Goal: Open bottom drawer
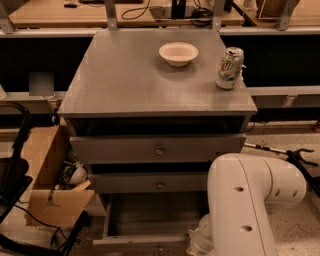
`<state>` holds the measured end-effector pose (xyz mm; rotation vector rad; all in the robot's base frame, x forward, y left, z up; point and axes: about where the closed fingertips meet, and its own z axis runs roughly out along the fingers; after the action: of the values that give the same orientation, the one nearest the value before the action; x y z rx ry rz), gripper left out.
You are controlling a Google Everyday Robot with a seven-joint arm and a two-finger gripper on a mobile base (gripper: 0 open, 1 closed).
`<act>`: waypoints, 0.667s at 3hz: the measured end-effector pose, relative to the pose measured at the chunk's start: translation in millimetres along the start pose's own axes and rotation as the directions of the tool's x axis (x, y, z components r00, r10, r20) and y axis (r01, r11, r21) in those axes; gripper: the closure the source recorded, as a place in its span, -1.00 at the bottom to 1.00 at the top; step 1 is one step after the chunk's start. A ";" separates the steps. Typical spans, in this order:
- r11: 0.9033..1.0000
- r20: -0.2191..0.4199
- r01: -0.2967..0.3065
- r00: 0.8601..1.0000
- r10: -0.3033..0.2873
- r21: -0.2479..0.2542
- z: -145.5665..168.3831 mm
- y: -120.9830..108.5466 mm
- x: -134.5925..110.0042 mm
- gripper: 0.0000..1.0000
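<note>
Currently bottom drawer (150, 220) sits pulled out: flat grey wood, boxy. Gripper (196, 244) low at its near-right corner, under smooth white arm (245, 200); grip state can't tell.

Lab or workshop: cabled workbenches (60, 12) behind; cluttered cardboard box (50, 200) on the floor (300, 240); pincer hidden below the arm (250, 200).

No lettering on the can (230, 68) is readable.

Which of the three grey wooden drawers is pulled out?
The bottom grey wooden drawer: it juts forward with its inside showing, while the top drawer and middle drawer sit closed. The gripper is low at its right front.
</note>
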<state>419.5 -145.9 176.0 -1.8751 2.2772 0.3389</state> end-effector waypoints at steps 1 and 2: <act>1.000 0.000 0.000 1.000 0.000 0.000 0.0 0.0 0.0 -0.61; 1.000 -0.004 -0.001 1.000 0.001 -0.004 -1.2 0.9 -0.6 -1.00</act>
<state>418.7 -145.6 177.3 -1.8785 2.2812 0.3399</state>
